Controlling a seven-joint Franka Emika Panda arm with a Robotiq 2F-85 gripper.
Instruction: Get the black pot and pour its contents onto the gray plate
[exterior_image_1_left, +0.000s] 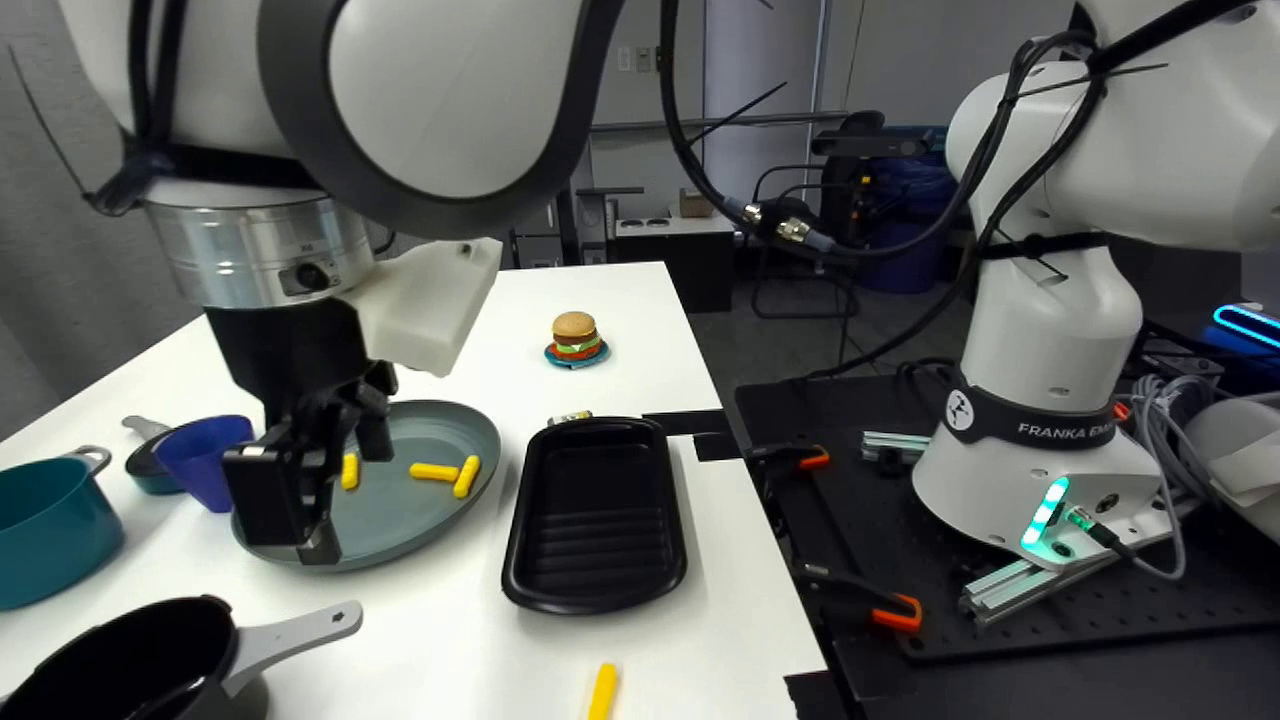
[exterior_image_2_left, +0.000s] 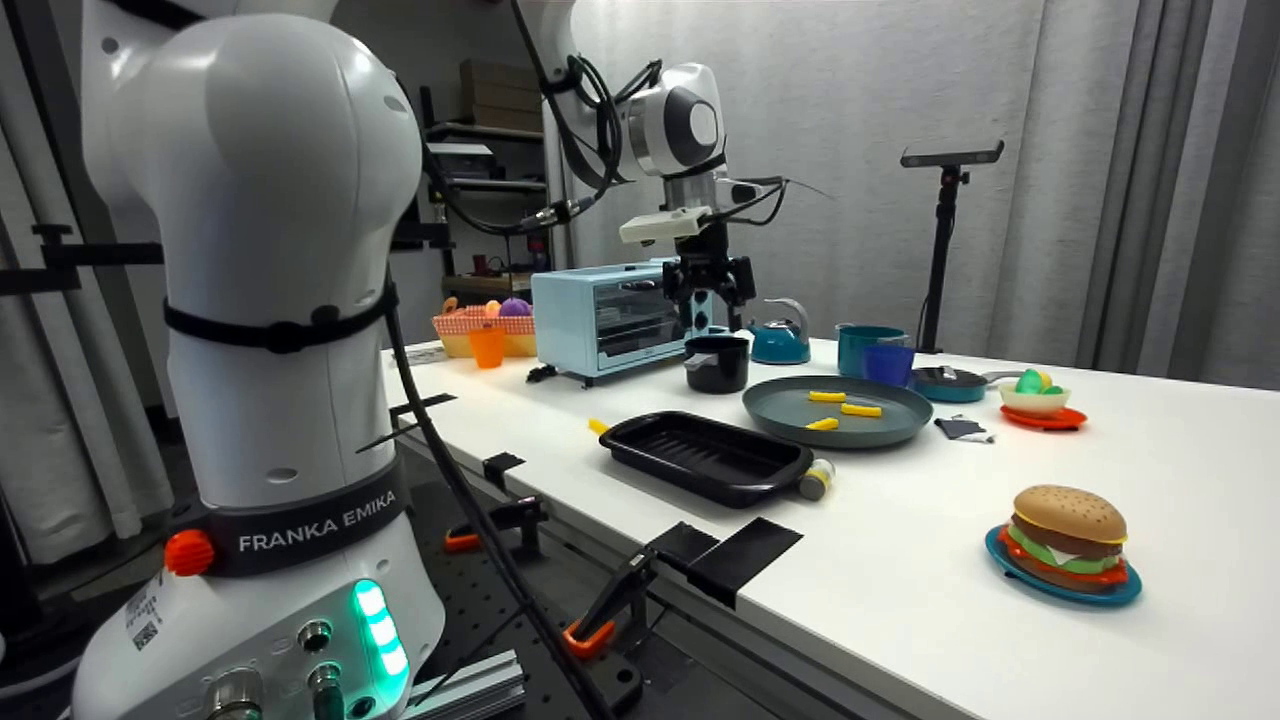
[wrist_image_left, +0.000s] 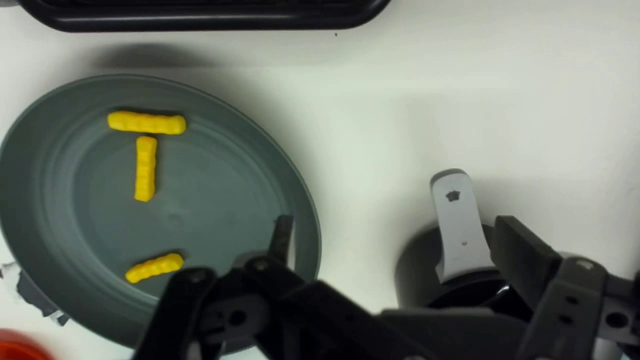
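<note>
The black pot (exterior_image_1_left: 130, 660) stands upright on the table with its grey handle (exterior_image_1_left: 300, 638); it also shows in an exterior view (exterior_image_2_left: 725, 368) and in the wrist view (wrist_image_left: 417, 272). Its visible inside looks dark; part is hidden by a finger. The gray plate (exterior_image_1_left: 400, 520) lies beside it, also in an exterior view (exterior_image_2_left: 768, 405) and the wrist view (wrist_image_left: 225, 195). Three yellow sticks (wrist_image_left: 146, 123) lie on the plate. My gripper (exterior_image_1_left: 347, 490) is open and empty, above the table between plate and pot (wrist_image_left: 395, 222), with the handle below, nearer the right finger in the wrist view.
A black ridged tray (exterior_image_1_left: 595, 575) lies beside the plate. Another yellow stick (exterior_image_1_left: 602, 690) lies on the table. A teal pot (exterior_image_1_left: 55, 520), blue cup (exterior_image_1_left: 205, 462) and lidded pan (exterior_image_2_left: 948, 385) stand beyond the plate. A toaster oven (exterior_image_2_left: 565, 320) and kettle (exterior_image_2_left: 780, 345) stand near the black pot.
</note>
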